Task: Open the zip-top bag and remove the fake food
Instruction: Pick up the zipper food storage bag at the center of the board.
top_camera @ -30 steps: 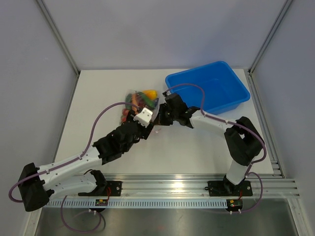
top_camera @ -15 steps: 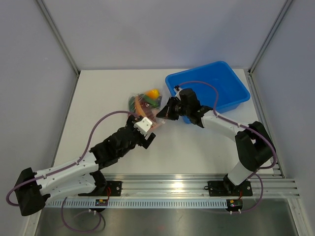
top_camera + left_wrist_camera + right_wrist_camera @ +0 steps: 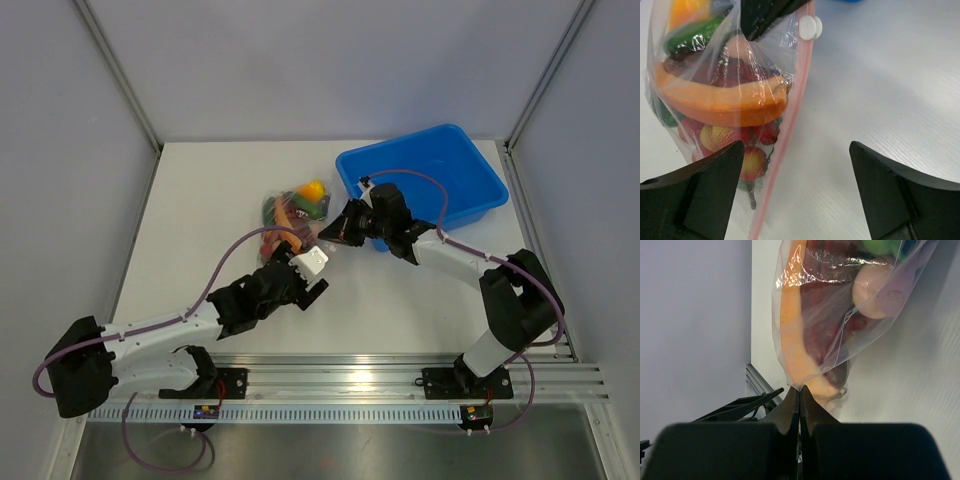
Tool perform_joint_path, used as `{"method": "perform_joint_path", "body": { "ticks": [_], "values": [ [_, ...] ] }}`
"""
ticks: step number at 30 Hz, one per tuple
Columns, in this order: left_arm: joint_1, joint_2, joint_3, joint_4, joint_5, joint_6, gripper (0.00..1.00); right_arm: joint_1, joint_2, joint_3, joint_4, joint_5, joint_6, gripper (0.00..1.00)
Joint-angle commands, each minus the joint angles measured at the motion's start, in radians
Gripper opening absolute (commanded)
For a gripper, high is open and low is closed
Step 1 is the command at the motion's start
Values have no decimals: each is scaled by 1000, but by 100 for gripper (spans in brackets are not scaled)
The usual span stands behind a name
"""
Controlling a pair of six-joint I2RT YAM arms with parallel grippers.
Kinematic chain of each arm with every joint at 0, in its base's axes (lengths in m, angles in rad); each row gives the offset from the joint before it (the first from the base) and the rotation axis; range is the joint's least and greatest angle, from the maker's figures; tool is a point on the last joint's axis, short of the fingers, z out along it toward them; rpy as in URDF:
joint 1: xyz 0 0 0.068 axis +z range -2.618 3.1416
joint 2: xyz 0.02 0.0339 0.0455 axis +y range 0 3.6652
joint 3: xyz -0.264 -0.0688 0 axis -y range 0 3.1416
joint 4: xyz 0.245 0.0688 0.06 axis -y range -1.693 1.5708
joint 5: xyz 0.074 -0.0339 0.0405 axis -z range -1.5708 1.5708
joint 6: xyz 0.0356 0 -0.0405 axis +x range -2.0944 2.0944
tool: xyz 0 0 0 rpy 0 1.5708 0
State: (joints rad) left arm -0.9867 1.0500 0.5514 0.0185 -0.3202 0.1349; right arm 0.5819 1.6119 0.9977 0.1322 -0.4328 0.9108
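The clear zip-top bag (image 3: 288, 215) lies mid-table, full of fake food: a yellow fruit (image 3: 310, 188), an orange wedge (image 3: 720, 104), a green cucumber (image 3: 692, 35) and red pieces (image 3: 754, 162). Its pinkish zip strip (image 3: 790, 135) with a white slider (image 3: 810, 27) runs along the bag's right edge in the left wrist view. My right gripper (image 3: 327, 235) is shut on a pinch of the bag's plastic (image 3: 800, 388), right of the bag. My left gripper (image 3: 318, 278) is open and empty, just near of the bag, with the zip strip between its fingers (image 3: 715, 185).
A blue rectangular bin (image 3: 480, 160) stands at the back right, close behind my right arm. Grey walls close the table on the left, back and right. An aluminium rail (image 3: 400, 378) runs along the near edge.
My left gripper has drawn back from the bag toward the near edge. My right gripper has moved right and back, and the bag has shifted with it.
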Motion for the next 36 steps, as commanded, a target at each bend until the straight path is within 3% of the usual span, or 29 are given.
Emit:
{"method": "perform_joint_path", "body": {
  "ticks": [1, 13, 15, 16, 19, 20, 26, 29, 34, 36],
  "values": [
    [-10, 39, 45, 72, -71, 23, 89, -8, -67, 2, 92, -40, 37, 0],
    [-13, 183, 107, 90, -215, 49, 83, -8, -67, -14, 141, -87, 80, 0],
    [-13, 188, 110, 95, -218, 58, 77, -8, -63, -14, 144, -92, 82, 0],
    [-12, 188, 114, 90, -218, 58, 64, -8, -63, -14, 144, -93, 82, 0],
    [-13, 186, 123, 67, -221, 52, 46, -8, -61, -16, 145, -93, 83, 0],
    [-12, 186, 125, 63, -224, 52, 34, -8, -61, -14, 147, -96, 83, 0],
    [-13, 162, 125, 51, -230, 51, 10, -10, -52, -19, 159, -107, 99, 0],
    [-13, 136, 124, 37, -230, 48, 5, -10, -50, -19, 168, -113, 91, 0],
    [-13, 67, 125, -15, -206, 17, 3, -11, -55, 16, 101, -78, 16, 19],
    [-13, 27, 122, -15, -182, 9, 0, -11, -67, 13, 98, -66, 0, 21]
  ]
}}
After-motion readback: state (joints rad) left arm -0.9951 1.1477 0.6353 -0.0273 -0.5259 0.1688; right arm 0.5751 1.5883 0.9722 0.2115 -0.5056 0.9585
